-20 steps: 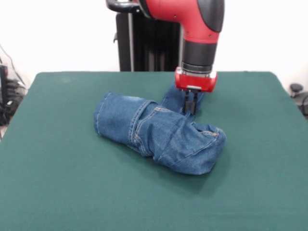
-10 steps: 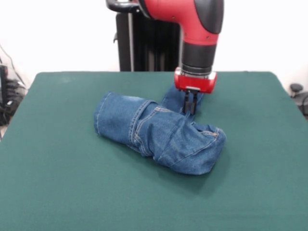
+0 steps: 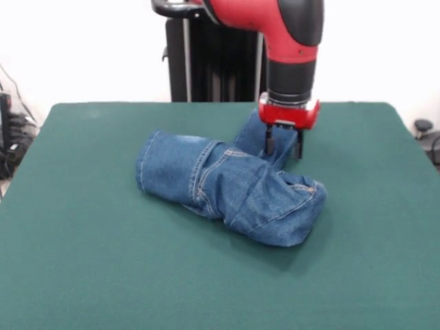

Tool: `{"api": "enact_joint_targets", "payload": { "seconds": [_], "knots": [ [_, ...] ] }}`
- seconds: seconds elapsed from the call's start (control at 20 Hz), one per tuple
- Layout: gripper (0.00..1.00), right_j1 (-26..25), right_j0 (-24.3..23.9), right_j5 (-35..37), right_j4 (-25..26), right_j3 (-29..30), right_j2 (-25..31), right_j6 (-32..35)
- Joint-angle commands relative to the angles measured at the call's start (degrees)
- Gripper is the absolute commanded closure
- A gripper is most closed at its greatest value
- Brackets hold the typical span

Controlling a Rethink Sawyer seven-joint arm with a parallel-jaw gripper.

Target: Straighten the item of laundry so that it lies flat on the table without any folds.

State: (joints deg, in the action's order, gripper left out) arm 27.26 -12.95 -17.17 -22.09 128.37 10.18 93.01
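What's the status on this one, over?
Gripper open, fingers either side of the jeans' far fold. Jeans bunched and folded over on the green table, not flat. Nothing else on the table.

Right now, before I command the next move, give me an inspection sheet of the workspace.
Surface: green table, bare around the garment.
Job's things: jeans bunched and folded over, not flat; one part runs back under the arm.
Clutter: nothing seen.
End effector: fingers spread, low at the jeans' far edge; contact unclear.
Cables: a few at the picture's left edge, off the table.
Surroundings: black pedestal, white wall.
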Motion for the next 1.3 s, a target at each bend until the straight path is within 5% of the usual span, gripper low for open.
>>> {"api": "enact_joint_targets", "payload": {
  "seconds": [0.05, 0.6, 1.3],
  "knots": [
    [0.0, -6.6, -0.9, 16.7, -6.6, 7.9, 12.3, 22.3],
    [0.0, -4.7, 0.4, 16.4, -11.7, 11.6, 14.7, 26.1],
    [0.0, -4.4, 1.0, 19.1, -11.2, 12.2, 16.7, 31.9]
  ]
}}
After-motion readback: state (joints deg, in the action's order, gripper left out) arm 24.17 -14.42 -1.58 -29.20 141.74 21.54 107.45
